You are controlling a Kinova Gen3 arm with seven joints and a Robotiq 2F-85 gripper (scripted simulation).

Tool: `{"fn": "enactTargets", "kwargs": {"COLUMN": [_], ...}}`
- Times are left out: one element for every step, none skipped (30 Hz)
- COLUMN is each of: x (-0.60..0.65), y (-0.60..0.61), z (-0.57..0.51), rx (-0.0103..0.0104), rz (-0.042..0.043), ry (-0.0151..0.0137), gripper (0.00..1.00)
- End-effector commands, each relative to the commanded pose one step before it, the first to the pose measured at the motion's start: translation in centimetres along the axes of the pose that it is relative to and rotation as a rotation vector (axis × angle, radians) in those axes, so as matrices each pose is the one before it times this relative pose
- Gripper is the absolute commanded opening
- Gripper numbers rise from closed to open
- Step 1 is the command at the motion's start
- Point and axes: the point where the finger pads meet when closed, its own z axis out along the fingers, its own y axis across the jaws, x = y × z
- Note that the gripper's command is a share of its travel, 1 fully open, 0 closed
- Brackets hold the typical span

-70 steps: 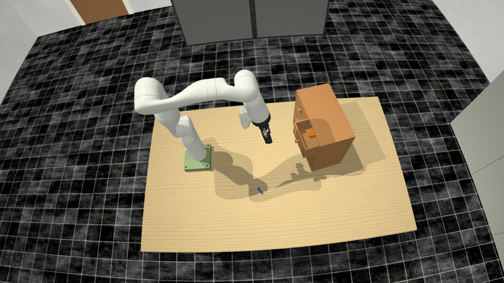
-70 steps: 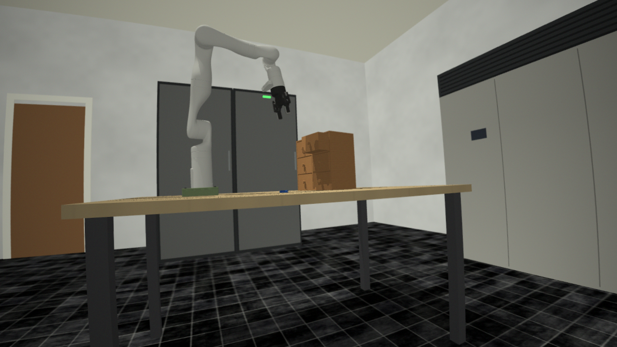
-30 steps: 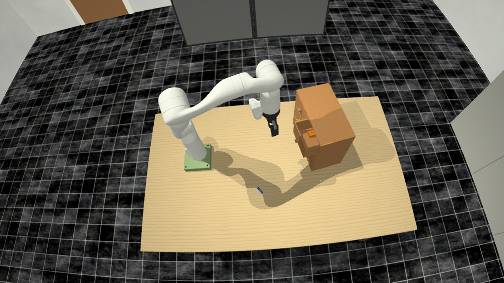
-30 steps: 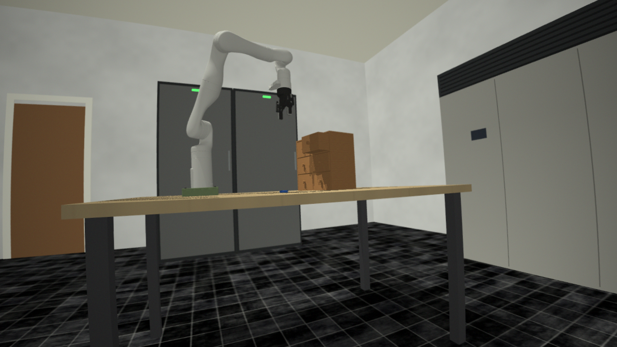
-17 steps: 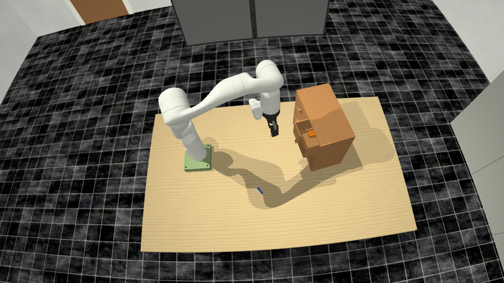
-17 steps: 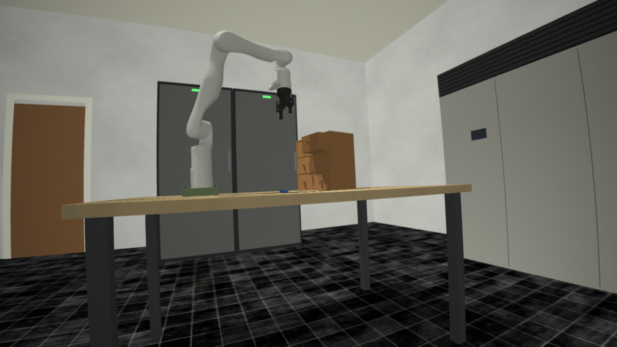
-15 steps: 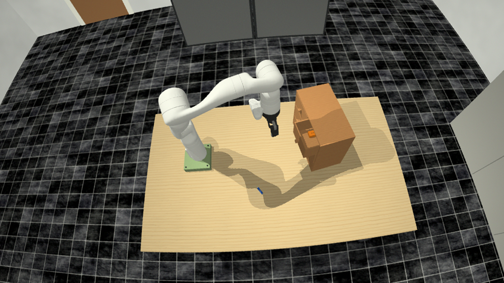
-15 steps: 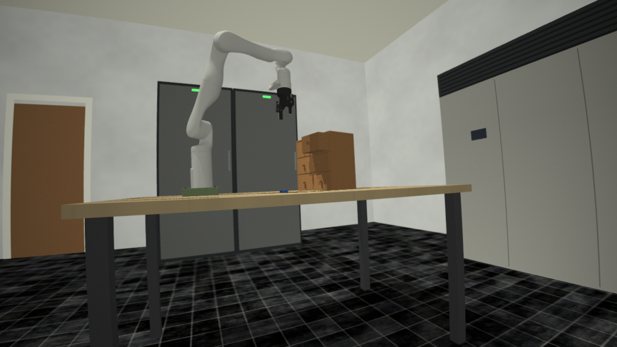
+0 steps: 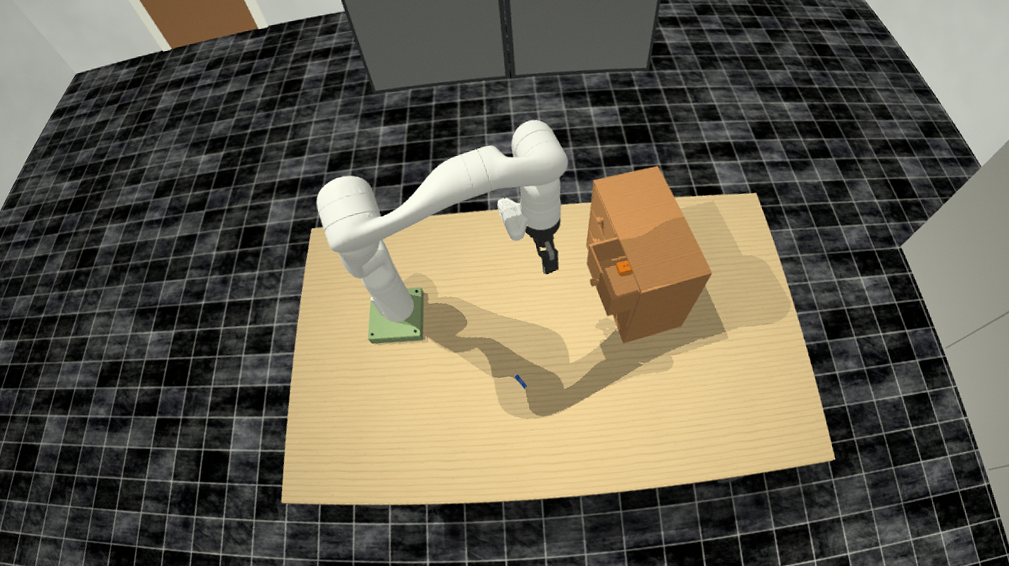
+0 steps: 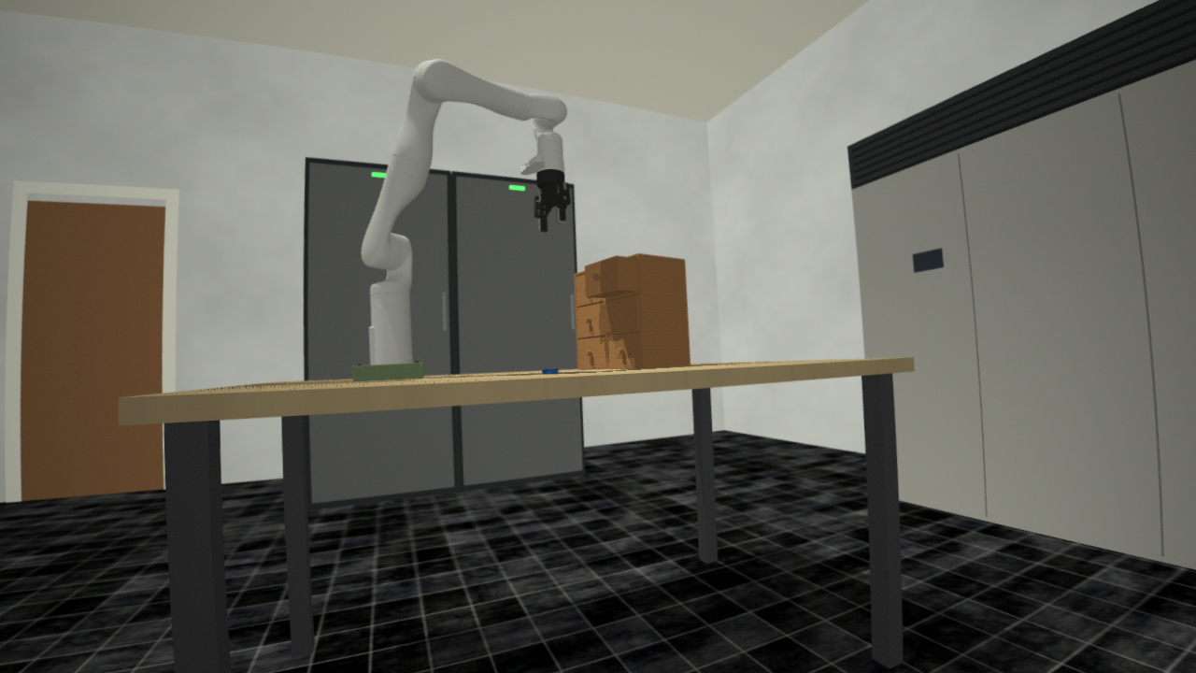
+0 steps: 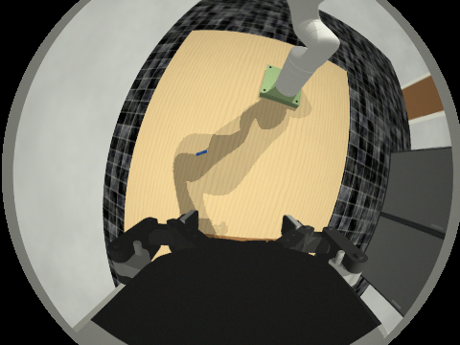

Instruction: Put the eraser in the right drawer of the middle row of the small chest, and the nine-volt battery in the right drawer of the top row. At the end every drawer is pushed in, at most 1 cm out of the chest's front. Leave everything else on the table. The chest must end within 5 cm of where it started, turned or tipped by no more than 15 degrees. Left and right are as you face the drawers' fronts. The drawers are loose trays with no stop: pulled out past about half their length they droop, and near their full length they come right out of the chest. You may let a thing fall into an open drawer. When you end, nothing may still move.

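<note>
From the top, a small orange block (image 9: 622, 266) lies in the pulled-out wooden drawer (image 9: 601, 287) (image 10: 610, 278) of the brown wooden chest (image 9: 652, 232) (image 10: 664, 311); a small blue bar (image 9: 520, 381) (image 10: 549, 370) (image 11: 201, 153) lies on the table (image 9: 425, 438) (image 10: 518, 389) (image 11: 264, 192). I cannot tell which is eraser or battery. The exterior view shows that drawer near the middle, the black two-fingered pincer (image 9: 550, 267) (image 10: 552, 224) (image 11: 240, 222) above chest height. In the wrist view, its fingers stand wide apart, holding nothing.

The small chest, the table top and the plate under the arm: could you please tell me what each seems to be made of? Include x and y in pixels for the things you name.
Small chest (image 9: 644, 222) (image 10: 664, 309): looks like reddish-brown wood, matte, with fine grain lines.
Table top (image 9: 425, 438) (image 10: 752, 378) (image 11: 192, 72): apparently pale wood or laminate, with striped grain.
Plate (image 9: 383, 335) (image 10: 364, 371) (image 11: 271, 77): perhaps painted metal, possibly plastic; plain green with dark corner dots.
</note>
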Motion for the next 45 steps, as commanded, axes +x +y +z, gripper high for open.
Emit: {"fn": "enactTargets", "kwargs": {"x": [0.051, 0.027, 0.03, 0.033, 0.036, 0.039, 0.042, 0.046, 0.049, 0.052, 0.056, 0.059, 0.063, 0.066, 0.0, 0.0, 0.07, 0.073, 0.077, 0.08, 0.084, 0.087, 0.09, 0.094, 0.097, 0.1, 0.103, 0.105, 0.108, 0.11, 0.112, 0.0, 0.0, 0.114, 0.116, 0.117, 0.118, 0.119, 0.119, 0.119, 0.119, 0.119, 0.118, 0.117, 0.115], "y": [-0.062, -0.013, -0.014, -0.015, -0.016, -0.017, -0.018, -0.019, -0.019, -0.02, -0.02, -0.021, -0.021, -0.021, 0.0, 0.0, -0.02, -0.02, -0.019, -0.018, -0.017, -0.016, -0.014, -0.012, -0.01, -0.008, -0.005, -0.002, 0.001, 0.004, 0.008, 0.0, 0.0, 0.012, 0.015, 0.02, 0.024, 0.028, 0.033, 0.038, 0.043, 0.047, 0.052, 0.057, 0.062], "z": [-0.026, 0.009, 0.009, 0.01, 0.011, 0.012, 0.013, 0.014, 0.015, 0.016, 0.016, 0.017, 0.018, 0.019, 0.0, 0.0, 0.02, 0.021, 0.022, 0.022, 0.023, 0.024, 0.025, 0.025, 0.026, 0.026, 0.027, 0.027, 0.028, 0.028, 0.029, 0.0, 0.0, 0.029, 0.029, 0.029, 0.03, 0.03, 0.03, 0.03, 0.03, 0.03, 0.029, 0.029, 0.029], "rx": [-0.00045, -0.00048, -0.00053, -0.00058, -0.00063, -0.00068, -0.00073, -0.00078, -0.00083, -0.00088, -0.00093, -0.00099, -0.00104, -0.00108, 0.0, 0.0, -0.00113, -0.00118, -0.00122, -0.00127, -0.00131, -0.00135, -0.00138, -0.00141, -0.00144, -0.00147, -0.00149, -0.00151, -0.00152, -0.00153, -0.00153, 0.0, 0.0, -0.00153, -0.00153, -0.00152, -0.0015, -0.00148, -0.00146, -0.00142, -0.00139, -0.00135, -0.0013, -0.00125, -0.0012], "rz": [-0.0083, -0.00647, -0.00712, -0.0078, -0.00849, -0.00919, -0.00992, -0.01065, -0.0114, -0.01216, -0.01293, -0.0137, -0.01449, -0.01528, 0.0, 0.0, -0.01607, -0.01686, -0.01766, -0.01846, -0.01926, -0.02006, -0.02085, -0.02164, -0.02243, -0.02321, -0.02398, -0.02475, -0.02551, -0.02625, -0.02699, 0.0, 0.0, -0.02771, -0.02843, -0.02912, -0.02981, -0.03048, -0.03113, -0.03176, -0.03238, -0.03298, -0.03356, -0.03411, -0.03465], "ry": [-0.00073, 0.00017, 0.00018, 0.00019, 0.0002, 0.00021, 0.00022, 0.00023, 0.00023, 0.00024, 0.00024, 0.00024, 0.00023, 0.00023, 0.0, 0.0, 0.00022, 0.00021, 0.0002, 0.00018, 0.00017, 0.00014, 0.00012, 0.0001, 0.00007, 0.00004, 0.0, -0.00003, -0.00007, -0.00011, -0.00014, 0.0, 0.0, -0.00018, -0.00022, -0.00026, -0.0003, -0.00034, -0.00038, -0.00042, -0.00045, -0.00048, -0.00051, -0.00054, -0.00056], "gripper": [1.0, 1.0, 1.0, 1.0, 1.0, 1.0, 1.0, 1.0, 1.0, 1.0, 1.0, 1.0, 1.0, 1.0, 1.0, 1.0, 1.0, 1.0, 1.0, 1.0, 1.0, 1.0, 1.0, 1.0, 1.0, 1.0, 1.0, 1.0, 1.0, 1.0, 1.0, 1.0, 1.0, 1.0, 1.0, 1.0, 1.0, 1.0, 1.0, 1.0, 1.0, 1.0, 1.0, 1.0, 1.0]}}
